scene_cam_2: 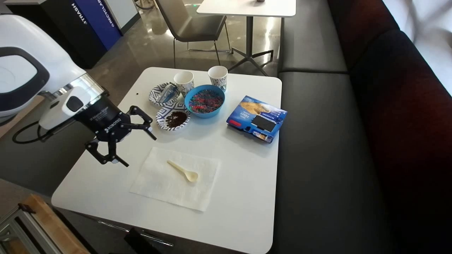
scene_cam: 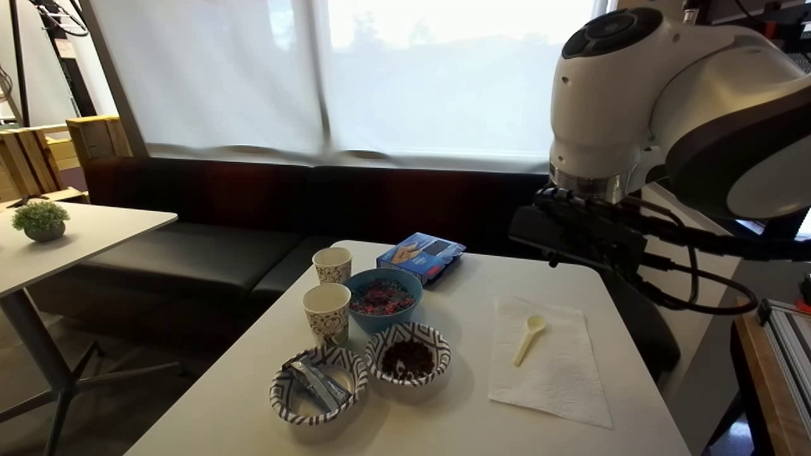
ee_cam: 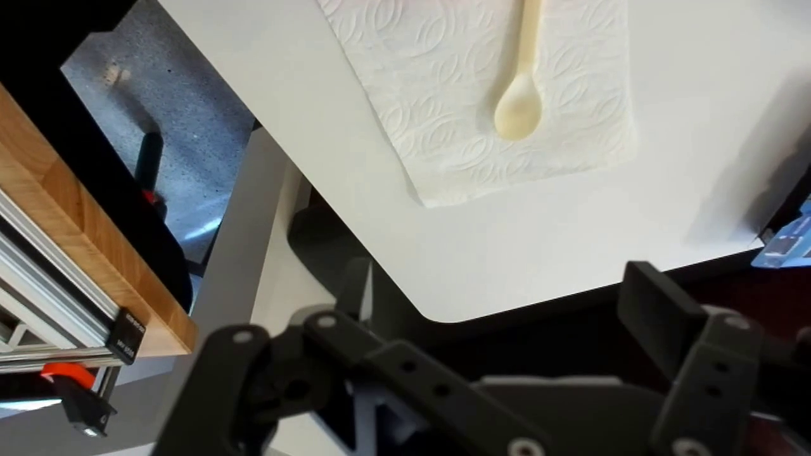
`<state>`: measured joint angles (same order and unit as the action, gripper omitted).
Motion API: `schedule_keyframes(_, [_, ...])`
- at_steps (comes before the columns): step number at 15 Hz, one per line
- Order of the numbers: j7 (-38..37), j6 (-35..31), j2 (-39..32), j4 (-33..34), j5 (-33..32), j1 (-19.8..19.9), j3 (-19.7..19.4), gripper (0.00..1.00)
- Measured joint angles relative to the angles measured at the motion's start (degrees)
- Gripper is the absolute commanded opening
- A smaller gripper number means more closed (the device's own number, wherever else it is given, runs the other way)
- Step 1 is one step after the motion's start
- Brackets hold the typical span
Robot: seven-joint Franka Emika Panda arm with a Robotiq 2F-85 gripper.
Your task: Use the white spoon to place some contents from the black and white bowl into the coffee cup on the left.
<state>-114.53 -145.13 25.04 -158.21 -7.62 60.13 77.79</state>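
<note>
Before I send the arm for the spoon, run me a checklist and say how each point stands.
1. Claw open with nothing in it: ok.
2. Spoon lying uncovered on the napkin: ok.
3. Claw lined up with the spoon: not ok; in the wrist view the spoon lies outside the gap between its jaws.
4. Striped bowl of brown bits upright and uncovered: ok.
5. Both paper cups upright: ok.
6. Which cup counts as left: cannot tell; that depends on the viewpoint.

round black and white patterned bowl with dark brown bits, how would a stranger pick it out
On the white round-cornered table, find the round blue bowl. Close beside it sits the round black and white patterned bowl. The matching round bowl alongside holds silvery packaging; this one holds dark brown bits.
</note>
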Motion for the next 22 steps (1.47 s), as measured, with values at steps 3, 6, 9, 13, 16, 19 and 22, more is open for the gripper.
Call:
schedule_keyframes(3, [0.8,-1.0,-1.0,0.2,-1.5,1.4,1.1,1.00])
schedule_keyframes(6, [2.3,-3.9,-2.7,0.2,-3.6,7.5,6.3,1.00])
schedule_keyframes(9, [2.4,-7.5,-3.3,0.2,-4.9,15.7,13.5,1.00])
schedule_keyframes(13, [1.9,-13.4,-2.8,0.2,-4.4,29.3,26.0,1.00])
schedule_keyframes(16, [3.4,-19.3,-0.8,0.3,-0.2,39.5,35.4,1.00])
schedule_keyframes(19, [4.6,-25.1,2.0,1.0,3.5,49.0,45.1,1.00])
schedule_keyframes(22, [9.7,-29.7,6.1,2.3,12.1,55.1,53.2,1.00])
